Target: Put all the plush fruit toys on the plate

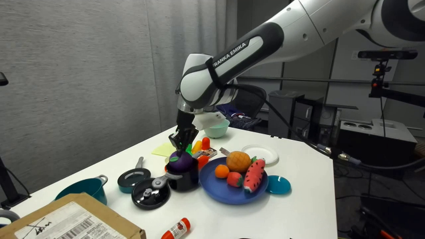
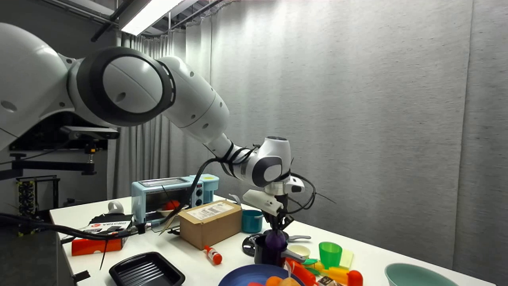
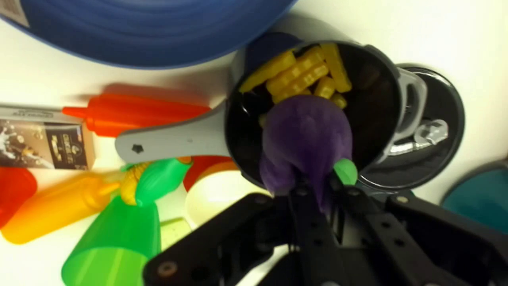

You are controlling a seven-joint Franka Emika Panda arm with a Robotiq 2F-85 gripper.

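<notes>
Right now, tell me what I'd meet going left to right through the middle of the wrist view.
Printed carton → red squeeze bottle → black pot, overlapped by the purple plush toy → black lid → teal cookware, cut off by the right edge.

This looks like a robotics lab; a Franka Emika arm (image 1: 275,36) extends over a white tabletop (image 1: 305,172); a camera (image 1: 386,54) sits on a black bracket (image 1: 378,79); grey curtains (image 2: 337,99) hang behind in both exterior views; a strip light (image 2: 152,15) glows overhead; a black chair (image 1: 254,104) and dark drawers (image 1: 302,114) stand in the background.
</notes>
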